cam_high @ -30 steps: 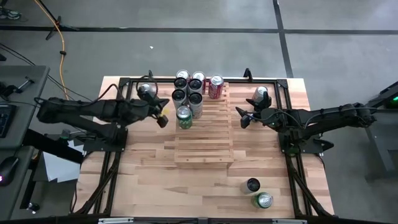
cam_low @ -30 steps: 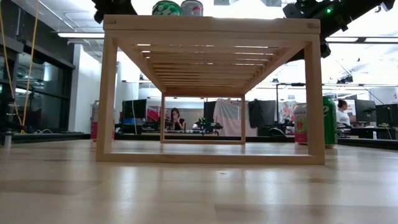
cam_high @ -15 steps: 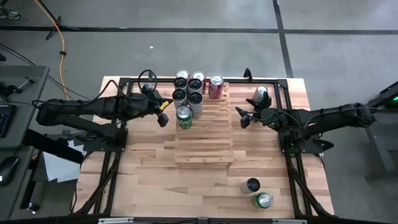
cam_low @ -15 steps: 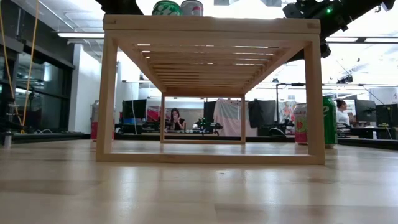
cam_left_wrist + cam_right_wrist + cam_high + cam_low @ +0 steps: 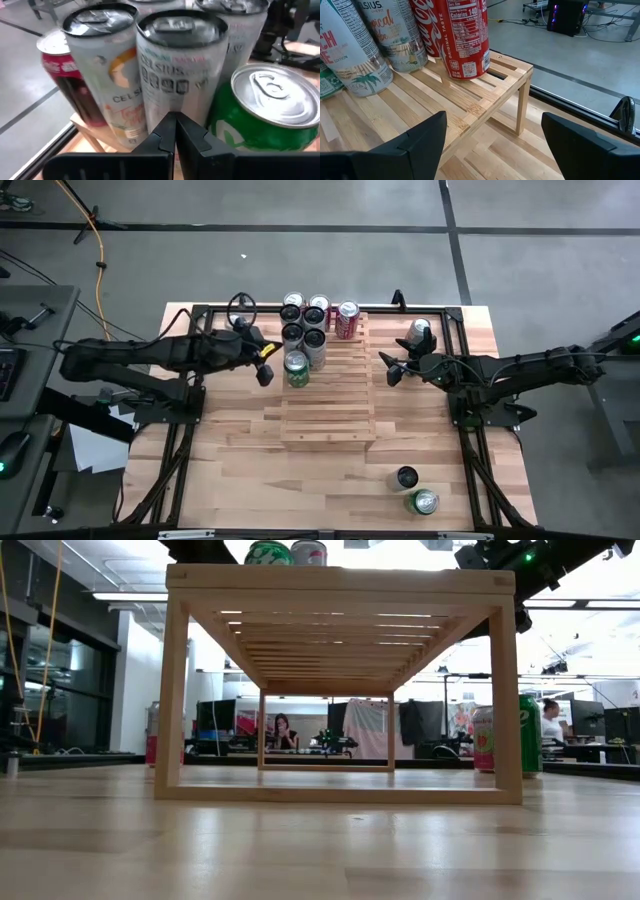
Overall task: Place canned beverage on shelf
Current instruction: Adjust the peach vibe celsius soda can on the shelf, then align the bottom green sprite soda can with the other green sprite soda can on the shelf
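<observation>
Left gripper (image 5: 264, 370), jaws together, sits just beside the green can (image 5: 296, 367); right gripper (image 5: 388, 370), jaws apart, seemingly empty, faces the shelf (image 5: 330, 415)

"CELSIUS" on white can (image 5: 180, 75), "Calories 140" on red can (image 5: 465, 37)

Light-wood slatted shelf (image 5: 328, 402) mid-table; green can (image 5: 295, 368) upright near its far-left end, beside white cans (image 5: 314, 346)
</observation>
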{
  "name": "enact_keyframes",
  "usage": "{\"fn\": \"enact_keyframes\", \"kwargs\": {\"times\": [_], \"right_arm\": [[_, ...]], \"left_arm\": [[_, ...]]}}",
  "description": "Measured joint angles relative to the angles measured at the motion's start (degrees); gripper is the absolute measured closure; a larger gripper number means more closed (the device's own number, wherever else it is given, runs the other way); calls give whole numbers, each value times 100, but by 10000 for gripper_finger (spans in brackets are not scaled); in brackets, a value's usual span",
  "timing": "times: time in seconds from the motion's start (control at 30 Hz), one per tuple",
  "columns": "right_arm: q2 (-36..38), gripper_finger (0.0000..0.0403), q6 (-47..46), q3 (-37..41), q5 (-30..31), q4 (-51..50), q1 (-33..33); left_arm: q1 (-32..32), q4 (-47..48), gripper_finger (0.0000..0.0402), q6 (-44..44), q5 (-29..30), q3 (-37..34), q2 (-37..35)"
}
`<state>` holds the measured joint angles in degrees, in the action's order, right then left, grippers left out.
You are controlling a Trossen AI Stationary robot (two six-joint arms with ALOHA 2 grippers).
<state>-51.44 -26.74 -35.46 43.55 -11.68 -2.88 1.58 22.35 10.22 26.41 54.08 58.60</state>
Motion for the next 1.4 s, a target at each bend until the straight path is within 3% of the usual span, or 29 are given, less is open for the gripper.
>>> {"fn": "enact_keyframes", "kwargs": {"times": [0.4, 0.63, 0.8, 0.97, 1.2, 1.4], "right_arm": [[0, 92, 4, 0, 0, -2, 0], [0, 92, 21, 0, -2, -7, -1], [0, 92, 22, 0, -11, -22, -1], [0, 92, -7, 0, -52, -175, -2], [0, 92, 0, 0, -55, -184, -1], [0, 92, -21, 0, -1, -179, -2]], "left_arm": [[0, 46, 401, -63, -17, 0, 343], [-11, 51, 401, -248, 670, 0, -132], [-97, 68, 401, -238, 719, -32, -566], [-403, -643, 401, -208, 725, -885, -1065], [-614, -2900, 401, -476, 697, -2906, -1892], [-619, -3549, 401, -440, 274, -3572, -2391]]}}
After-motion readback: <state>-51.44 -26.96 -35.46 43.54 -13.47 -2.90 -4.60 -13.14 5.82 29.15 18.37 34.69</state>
